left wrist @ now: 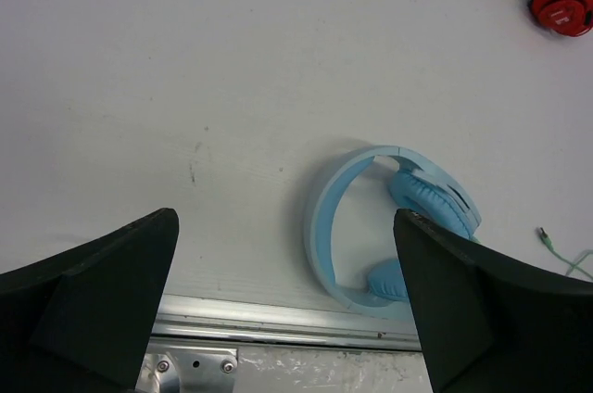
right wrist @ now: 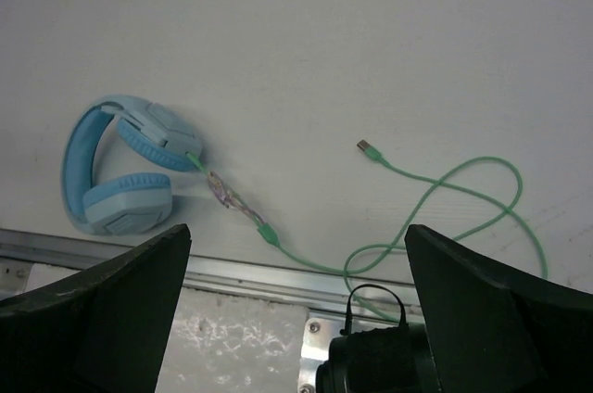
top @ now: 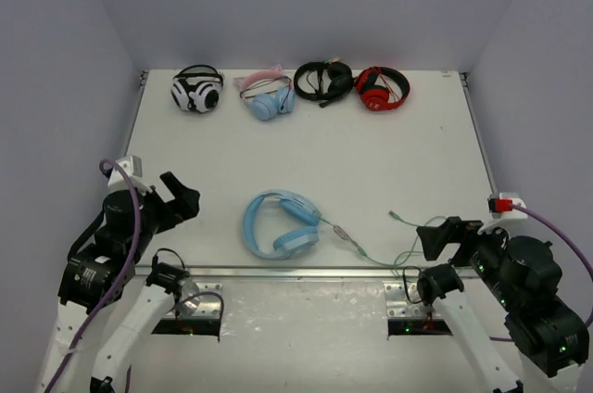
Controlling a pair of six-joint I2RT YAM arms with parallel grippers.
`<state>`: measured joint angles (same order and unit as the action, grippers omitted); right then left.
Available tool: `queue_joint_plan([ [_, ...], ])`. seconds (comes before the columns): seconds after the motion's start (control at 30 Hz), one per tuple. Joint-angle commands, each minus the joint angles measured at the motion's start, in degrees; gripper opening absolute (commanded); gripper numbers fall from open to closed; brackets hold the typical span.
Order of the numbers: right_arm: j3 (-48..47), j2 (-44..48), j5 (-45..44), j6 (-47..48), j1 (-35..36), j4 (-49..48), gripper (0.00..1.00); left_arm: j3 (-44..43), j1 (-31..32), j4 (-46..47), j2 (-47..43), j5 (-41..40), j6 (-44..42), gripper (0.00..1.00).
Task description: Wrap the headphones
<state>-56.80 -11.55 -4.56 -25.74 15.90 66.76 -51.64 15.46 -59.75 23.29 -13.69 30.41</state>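
Note:
The light-blue headphones lie flat near the table's front edge, also in the left wrist view and the right wrist view. Their thin pale-green cable runs right from the cups in loose loops, with its plug lying free on the table. My left gripper is open and empty, raised left of the headphones. My right gripper is open and empty, above the cable loops at the front edge.
Along the back edge lie black-and-white headphones, small blue headphones with a pink band, black headphones and red-and-black headphones. A metal rail runs along the table's front edge. Grey walls stand on three sides.

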Motion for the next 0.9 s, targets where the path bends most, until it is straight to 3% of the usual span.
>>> queue_joint_plan([
  [0.0, 0.5, 1.0, -0.4, -0.8, 0.3, -3.7, 0.99, 0.3, 0.3, 3.5, 1.0, 2.1, -1.4, 1.0],
  [0.2, 2.1, 5.5, 11.6, -0.2, 0.2, -10.0, 0.99, 1.4, 0.3, 6.7, 11.3, 5.6, -3.3, 1.0],
  [0.33, 1.8, 1.2, 10.5, -1.8, 0.2, -7.4, 0.99, 4.0, 0.4, 11.2, 19.2, 10.5, -2.7, 1.0],
  [0.43, 2.7, -1.7, 12.2, -2.4, 0.2, -8.0, 0.99, 4.0, 5.1, 12.6, 21.7, 5.6, 4.1, 1.0],
  [0.47, 3.7, -1.5, 13.3, -2.7, 0.2, -9.9, 0.99, 3.9, 8.8, 11.9, 22.0, 1.1, 6.2, 1.0],
  [0.63, 7.1, 0.9, 15.8, -5.5, 0.2, -15.7, 0.99, 5.2, 19.5, 10.1, 26.3, -6.1, 18.1, 1.0],
  [0.73, 8.7, 0.3, 17.6, -6.7, 0.2, -17.7, 0.99, 11.8, 26.4, 13.4, 32.2, -7.8, 24.1, 1.0],
  [0.87, 11.6, 1.4, 20.9, -8.0, 0.2, -20.8, 0.99, 18.9, 28.7, 25.7, 40.0, -7.1, 24.5, 1.0],
])
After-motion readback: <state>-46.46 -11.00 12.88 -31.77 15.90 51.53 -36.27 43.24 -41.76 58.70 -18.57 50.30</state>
